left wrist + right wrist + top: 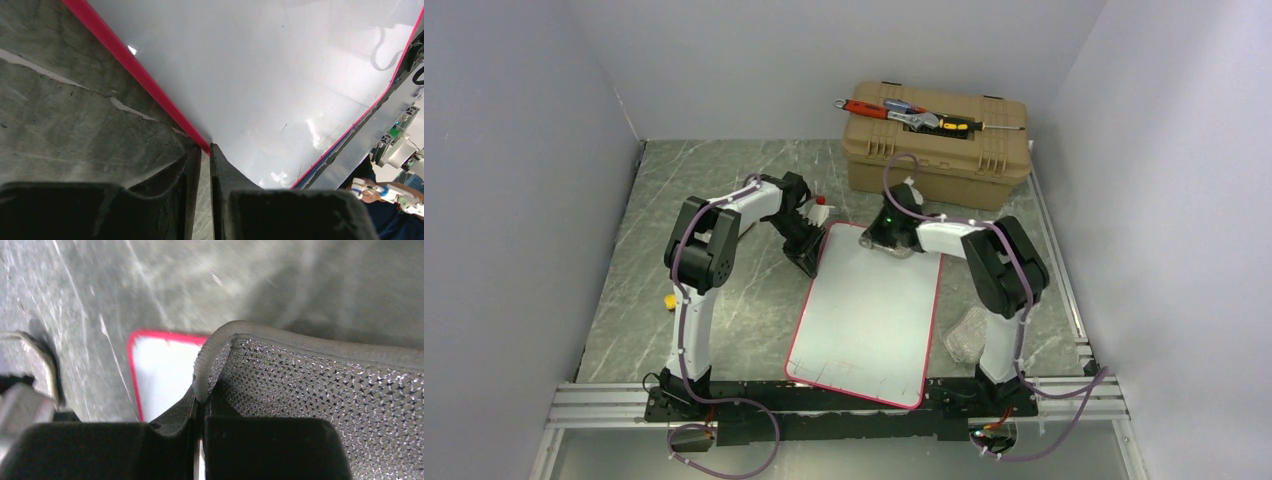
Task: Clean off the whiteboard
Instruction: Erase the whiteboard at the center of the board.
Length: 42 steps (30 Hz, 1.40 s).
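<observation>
The whiteboard [864, 310] is lying flat in the middle of the bench [724, 190], turned a little, its red rim showing all round. Its near edge is reaching over the metal rail [604, 400] at the front. A few thin pen marks are showing near that end.

The left arm [754, 200] is reaching down to the board's far left edge. Its jaws are standing almost together, with the rim running right up to the slit between them. I cannot tell whether they are pinching it.

The right arm [949, 238] is sitting at the far edge, its jaws clamped on a grey mesh cloth [310, 385].

Open bench is lying to the left of the board. On the right, another grey mesh cloth [969, 335] is lying just beside the rim. A tan toolbox [939, 145] is standing beyond the far edge, apart from it.
</observation>
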Each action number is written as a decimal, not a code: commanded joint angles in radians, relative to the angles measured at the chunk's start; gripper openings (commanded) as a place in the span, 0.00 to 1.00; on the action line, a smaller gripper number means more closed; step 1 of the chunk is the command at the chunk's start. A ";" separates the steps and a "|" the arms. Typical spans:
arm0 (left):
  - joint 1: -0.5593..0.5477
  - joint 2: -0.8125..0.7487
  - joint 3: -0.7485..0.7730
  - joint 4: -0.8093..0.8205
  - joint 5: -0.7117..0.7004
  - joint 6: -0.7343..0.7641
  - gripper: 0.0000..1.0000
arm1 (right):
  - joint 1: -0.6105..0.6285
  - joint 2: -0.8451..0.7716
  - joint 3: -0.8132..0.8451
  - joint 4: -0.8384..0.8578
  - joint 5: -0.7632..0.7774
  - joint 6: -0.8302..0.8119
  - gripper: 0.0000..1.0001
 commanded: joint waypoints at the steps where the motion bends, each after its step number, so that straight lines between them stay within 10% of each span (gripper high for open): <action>1: -0.014 0.079 -0.045 0.054 -0.130 0.034 0.21 | 0.095 0.217 0.188 -0.174 0.114 -0.049 0.00; 6: -0.014 0.069 -0.061 0.068 -0.128 0.031 0.21 | 0.146 0.324 0.332 -0.195 0.080 -0.006 0.00; 17: -0.014 0.065 -0.079 0.080 -0.133 0.039 0.20 | -0.050 0.064 -0.150 -0.045 0.095 -0.051 0.00; 28: -0.014 0.064 -0.075 0.076 -0.128 0.039 0.19 | 0.124 0.256 0.179 -0.166 0.120 -0.008 0.00; 42: -0.014 0.051 -0.081 0.074 -0.121 0.050 0.19 | -0.088 -0.121 -0.302 -0.161 0.262 -0.048 0.00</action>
